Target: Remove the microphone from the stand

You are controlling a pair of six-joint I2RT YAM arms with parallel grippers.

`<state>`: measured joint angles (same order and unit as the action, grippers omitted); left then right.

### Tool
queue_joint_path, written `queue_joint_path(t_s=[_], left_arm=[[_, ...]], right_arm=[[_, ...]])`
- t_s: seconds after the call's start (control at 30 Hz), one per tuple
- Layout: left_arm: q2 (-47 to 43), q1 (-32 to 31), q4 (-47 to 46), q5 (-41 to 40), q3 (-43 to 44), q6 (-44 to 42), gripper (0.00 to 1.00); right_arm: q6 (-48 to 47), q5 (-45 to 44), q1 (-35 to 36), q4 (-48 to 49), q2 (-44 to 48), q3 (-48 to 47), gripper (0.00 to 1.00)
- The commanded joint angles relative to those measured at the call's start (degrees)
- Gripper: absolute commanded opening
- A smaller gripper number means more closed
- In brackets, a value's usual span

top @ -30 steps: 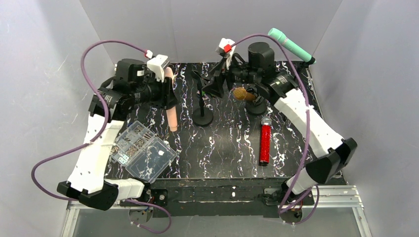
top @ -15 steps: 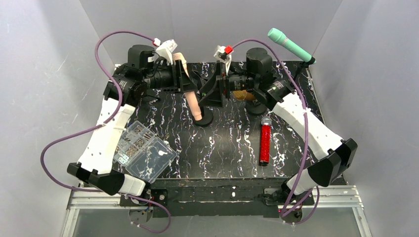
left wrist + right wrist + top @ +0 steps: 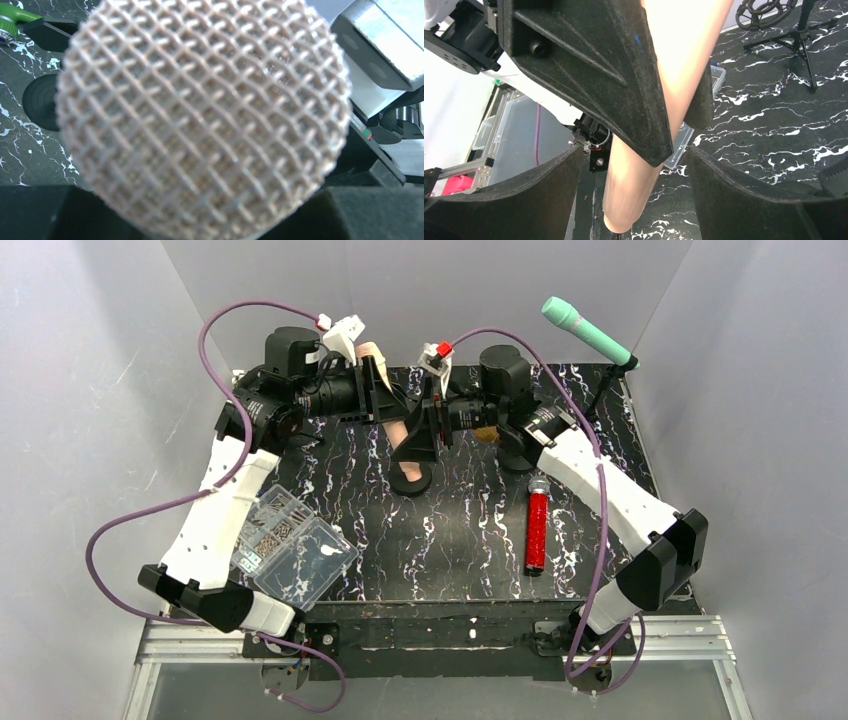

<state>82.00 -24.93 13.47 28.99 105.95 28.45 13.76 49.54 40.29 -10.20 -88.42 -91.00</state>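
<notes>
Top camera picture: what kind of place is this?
Probably a robot testing booth: plain white walls surround a black marbled table, the left arm and right arm are bolted at its near edge, and a red microphone and a teal microphone look like practice props.

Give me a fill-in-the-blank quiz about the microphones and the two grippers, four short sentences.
Open or shut: the left gripper is ____ on the pink microphone.
Open or shut: the right gripper, straddling that handle, is ____.
The teal microphone is perched at the back ____ corner.
The red microphone lies on the table nearest the ____ arm.
Missing words: shut; open; right; right.
</notes>
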Motion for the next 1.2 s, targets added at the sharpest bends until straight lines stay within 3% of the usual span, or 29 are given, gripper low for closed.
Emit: queue_joint_path(t_s=[0.0,0.27,0.67,1.0,1.17], left_arm=[[-1.3,-0.1,0.3,1.1,0.7,1.0,0.00],[-3.7,-0.8,8.2,0.5,-3.6,1.4,0.00],[-4.3,-12.7,14.7,-10.2,-18.7,3.3,0.00],[1.5,-22.8,20.2,-21.3,-21.3,3.5,0.00],[8.0,-27.5,20.4,-24.2,-18.0,3.9,0.00]], right_arm=[[-4.6,-2.9,0.3,-2.2,2.1,0.5,0.84],[-18.3,-12.0,-2.5,-13.0,12.5,7.1,0.85],[-20.2,-14.4,-20.5,-14.9,23.6,11.1,0.86],[-20.9,-18.3,-28.3,-13.7,27.8,13.9,0.86],[-20.4,-19.3,-30.4,-12.7,30.3,16.3,0.86]])
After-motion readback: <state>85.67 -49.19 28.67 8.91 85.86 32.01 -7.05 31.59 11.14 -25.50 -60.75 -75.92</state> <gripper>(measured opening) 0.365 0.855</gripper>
